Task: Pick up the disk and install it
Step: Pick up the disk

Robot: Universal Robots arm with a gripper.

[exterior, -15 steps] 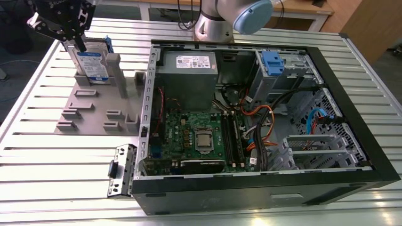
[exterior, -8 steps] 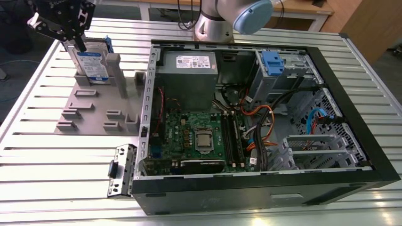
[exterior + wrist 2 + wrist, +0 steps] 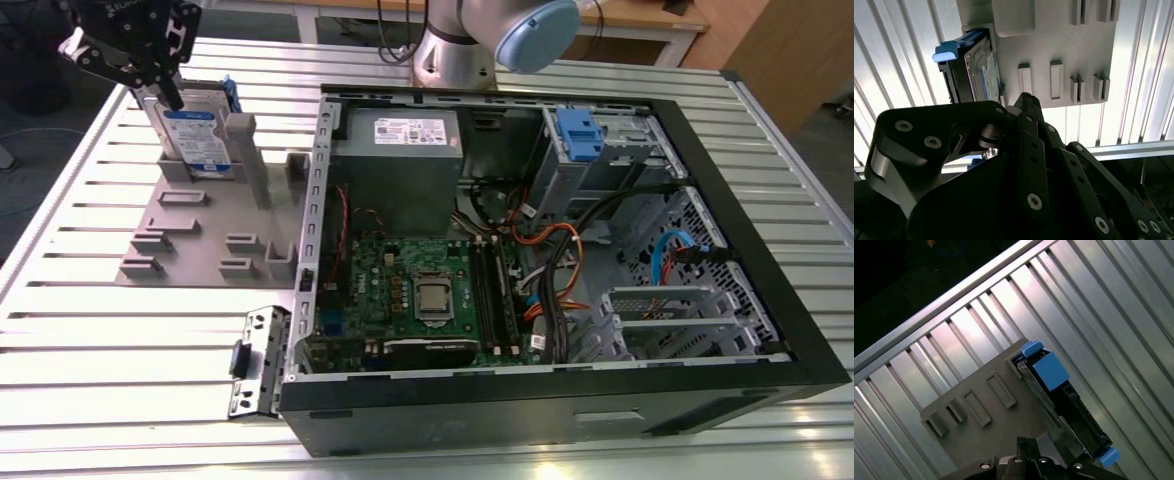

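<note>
The disk (image 3: pixel 198 135), a flat silver hard drive with a white-and-blue label in a blue plastic bracket, stands on edge in the slotted grey plastic holder (image 3: pixel 200 235) at the upper left of the exterior view, on the ribbed aluminium table (image 3: pixel 120 400). The black linkage gripper (image 3: pixel 163 90) sits at its top edge; the jaws are shut, with nothing between them. By my reading the disk is not lifted, and the open black computer case (image 3: pixel 787 330) has yet to receive it.

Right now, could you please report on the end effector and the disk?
End effector at top of the disk. Disk upright in grey holder, outside the open computer case. Nothing blocking it.
</note>
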